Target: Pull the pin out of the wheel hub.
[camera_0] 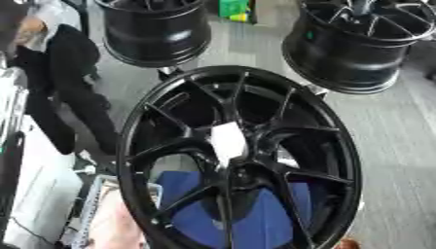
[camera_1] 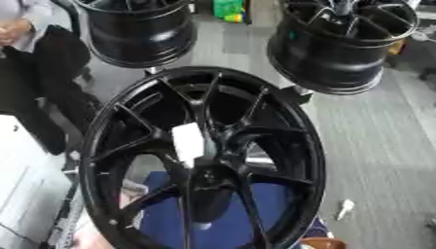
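Observation:
A large black spoked wheel [camera_0: 247,160] stands tilted in the foreground and fills most of both views. At its hub [camera_0: 243,177] the spokes meet, and a white oblong piece [camera_1: 188,140] sits just above the centre; I cannot tell whether it is the pin. Below the hub a dark cylindrical part [camera_1: 207,202] runs downward to a paler end. Neither of my hands shows in either view.
Two more black wheels stand behind, one at the back left [camera_0: 157,31] and one at the back right [camera_0: 362,46]. A person in black [camera_0: 68,92] is at the left edge. A blue surface [camera_0: 255,219] lies beneath the wheel. Grey floor [camera_1: 374,146] stretches to the right.

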Controlling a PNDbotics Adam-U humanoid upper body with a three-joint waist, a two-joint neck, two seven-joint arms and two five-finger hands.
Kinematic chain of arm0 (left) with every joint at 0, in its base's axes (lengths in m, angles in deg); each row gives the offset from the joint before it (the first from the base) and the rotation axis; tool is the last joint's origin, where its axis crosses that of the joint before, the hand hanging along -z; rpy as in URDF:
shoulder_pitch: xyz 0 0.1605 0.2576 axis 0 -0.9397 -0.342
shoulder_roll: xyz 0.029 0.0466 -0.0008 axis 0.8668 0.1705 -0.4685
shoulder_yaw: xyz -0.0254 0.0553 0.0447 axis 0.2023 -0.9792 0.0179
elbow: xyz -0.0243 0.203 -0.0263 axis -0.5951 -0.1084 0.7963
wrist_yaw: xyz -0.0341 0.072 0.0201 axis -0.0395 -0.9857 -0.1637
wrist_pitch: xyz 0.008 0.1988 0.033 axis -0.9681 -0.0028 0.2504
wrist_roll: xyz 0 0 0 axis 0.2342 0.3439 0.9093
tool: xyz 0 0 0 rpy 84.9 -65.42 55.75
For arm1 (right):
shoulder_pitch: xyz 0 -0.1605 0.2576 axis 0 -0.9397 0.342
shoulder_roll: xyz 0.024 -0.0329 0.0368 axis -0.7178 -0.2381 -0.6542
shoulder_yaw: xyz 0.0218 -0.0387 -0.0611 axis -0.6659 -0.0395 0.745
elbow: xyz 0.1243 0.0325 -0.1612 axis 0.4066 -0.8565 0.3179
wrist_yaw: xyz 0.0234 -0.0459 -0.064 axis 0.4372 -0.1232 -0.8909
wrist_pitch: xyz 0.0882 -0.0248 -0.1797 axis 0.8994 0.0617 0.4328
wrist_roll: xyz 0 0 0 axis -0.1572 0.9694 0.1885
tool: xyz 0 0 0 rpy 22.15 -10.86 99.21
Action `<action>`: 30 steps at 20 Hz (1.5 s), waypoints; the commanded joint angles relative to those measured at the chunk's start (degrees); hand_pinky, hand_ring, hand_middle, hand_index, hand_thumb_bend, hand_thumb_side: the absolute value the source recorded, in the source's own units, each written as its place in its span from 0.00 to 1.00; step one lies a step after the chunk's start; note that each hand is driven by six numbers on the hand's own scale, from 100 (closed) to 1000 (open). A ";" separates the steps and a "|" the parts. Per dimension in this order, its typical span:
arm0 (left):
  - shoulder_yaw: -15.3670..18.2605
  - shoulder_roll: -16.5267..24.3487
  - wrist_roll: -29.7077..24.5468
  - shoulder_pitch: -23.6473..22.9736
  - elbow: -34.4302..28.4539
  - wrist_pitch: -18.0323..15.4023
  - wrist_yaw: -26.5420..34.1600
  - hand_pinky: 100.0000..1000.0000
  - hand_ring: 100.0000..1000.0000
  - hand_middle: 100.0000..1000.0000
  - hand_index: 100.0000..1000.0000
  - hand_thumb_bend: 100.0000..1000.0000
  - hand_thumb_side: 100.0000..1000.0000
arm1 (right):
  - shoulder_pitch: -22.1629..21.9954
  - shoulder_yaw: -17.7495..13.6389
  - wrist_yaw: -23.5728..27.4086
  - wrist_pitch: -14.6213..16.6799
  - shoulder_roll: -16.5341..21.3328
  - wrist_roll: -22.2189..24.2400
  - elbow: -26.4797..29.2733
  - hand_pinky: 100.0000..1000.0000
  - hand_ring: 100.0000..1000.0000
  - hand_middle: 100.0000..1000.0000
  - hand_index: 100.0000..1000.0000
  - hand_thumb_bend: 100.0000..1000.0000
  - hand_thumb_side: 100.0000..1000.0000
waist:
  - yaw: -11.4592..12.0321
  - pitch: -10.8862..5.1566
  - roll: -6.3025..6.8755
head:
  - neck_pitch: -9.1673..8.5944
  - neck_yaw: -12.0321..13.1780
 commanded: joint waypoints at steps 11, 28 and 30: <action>-17.92 15.61 -30.15 24.00 20.96 -12.20 -13.74 0.69 0.65 0.59 0.78 0.10 0.33 | 0.37 0.20 0.61 -0.51 4.06 1.40 0.67 0.84 0.70 0.66 0.68 0.00 0.26 | -0.33 -0.94 1.14 | 0.30 0.30; -37.78 7.64 -59.96 42.94 33.23 -30.74 -8.95 0.76 0.75 0.69 0.83 0.30 0.35 | 1.85 1.32 1.34 -0.15 4.61 2.74 0.67 0.84 0.69 0.66 0.68 0.00 0.27 | -1.02 -0.83 1.54 | 0.30 0.56; -38.65 7.65 -60.96 43.01 33.52 -31.29 -8.70 0.77 0.76 0.71 0.83 0.31 0.31 | 1.89 1.35 1.35 -0.11 4.62 2.81 0.67 0.84 0.69 0.66 0.68 0.00 0.28 | -1.10 -0.80 1.57 | 0.30 0.46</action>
